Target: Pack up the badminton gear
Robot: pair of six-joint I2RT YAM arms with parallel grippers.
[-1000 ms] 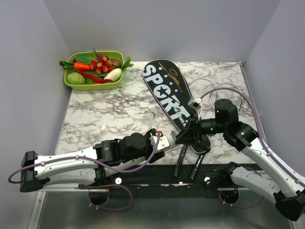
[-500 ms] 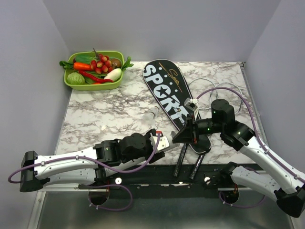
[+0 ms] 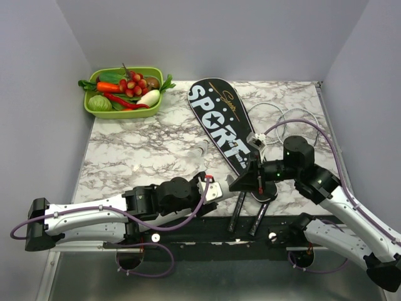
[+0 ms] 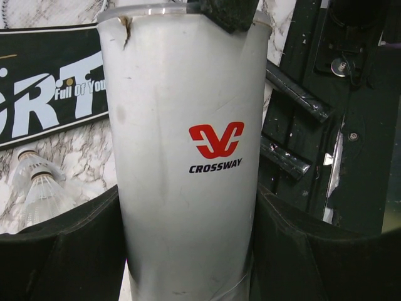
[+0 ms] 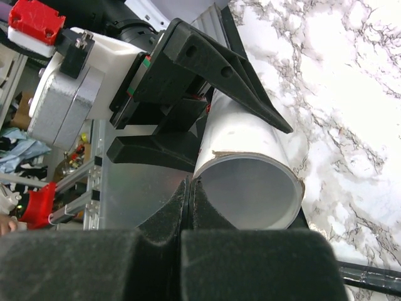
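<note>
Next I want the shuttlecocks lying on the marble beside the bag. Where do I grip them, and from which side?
Grip the shuttlecocks at the narrow cork end, which points toward the bag. Come from straight above with the jaws across their long axis. They lie flat and seem nested, and the flared feather skirt looks easy to crush.

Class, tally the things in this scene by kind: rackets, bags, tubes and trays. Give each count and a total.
rackets: 2
bag: 1
tube: 1
tray: 1
Total: 5
</note>
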